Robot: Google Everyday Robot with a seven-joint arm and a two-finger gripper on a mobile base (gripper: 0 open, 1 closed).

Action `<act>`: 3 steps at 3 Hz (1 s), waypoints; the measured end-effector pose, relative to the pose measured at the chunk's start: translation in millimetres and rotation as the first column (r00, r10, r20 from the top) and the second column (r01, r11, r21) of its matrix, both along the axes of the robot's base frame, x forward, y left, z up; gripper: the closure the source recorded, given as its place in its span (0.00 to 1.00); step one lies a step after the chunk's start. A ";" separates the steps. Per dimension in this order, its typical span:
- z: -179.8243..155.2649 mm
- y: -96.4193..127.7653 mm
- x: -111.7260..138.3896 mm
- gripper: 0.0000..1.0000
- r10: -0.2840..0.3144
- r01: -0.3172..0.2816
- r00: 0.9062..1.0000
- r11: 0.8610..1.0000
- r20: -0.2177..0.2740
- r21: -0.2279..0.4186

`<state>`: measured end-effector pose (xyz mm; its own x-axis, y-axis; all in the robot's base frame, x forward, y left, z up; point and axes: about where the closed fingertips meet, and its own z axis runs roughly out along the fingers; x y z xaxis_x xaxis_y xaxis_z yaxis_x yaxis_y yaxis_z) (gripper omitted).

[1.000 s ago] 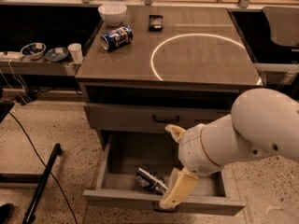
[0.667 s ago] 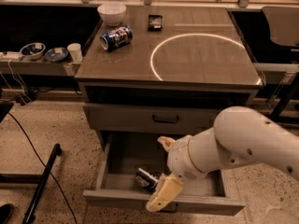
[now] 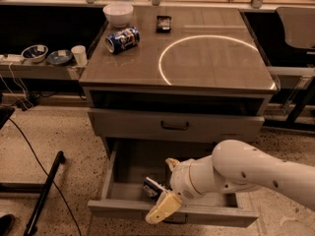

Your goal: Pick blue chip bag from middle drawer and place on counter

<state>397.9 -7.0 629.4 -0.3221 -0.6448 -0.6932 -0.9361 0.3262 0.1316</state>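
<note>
You have the gripper (image 3: 166, 187) low inside the front of the open middle drawer (image 3: 129, 167), its fingers spread apart and holding nothing. The blue chip bag (image 3: 150, 187) lies on that drawer's floor, just beside the gripper.

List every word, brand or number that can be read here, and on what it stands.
No text can be read.
The drink can on the counter: markings too blurred.
The blue chip bag in the middle drawer, between the fingers of the open gripper: white markings, unreadable.
</note>
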 end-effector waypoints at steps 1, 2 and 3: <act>-6.1 -2.8 12.5 0.00 -0.010 0.007 0.998 0.998 0.054 0.059; -18.2 -12.0 40.1 0.00 -0.086 0.054 0.980 0.982 0.177 0.180; -46.4 -18.7 64.2 0.00 -0.158 0.101 0.952 0.971 0.264 0.219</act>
<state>462.1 -25.7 583.0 -0.1701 -0.4491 -0.8772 -0.8962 0.4407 -0.0518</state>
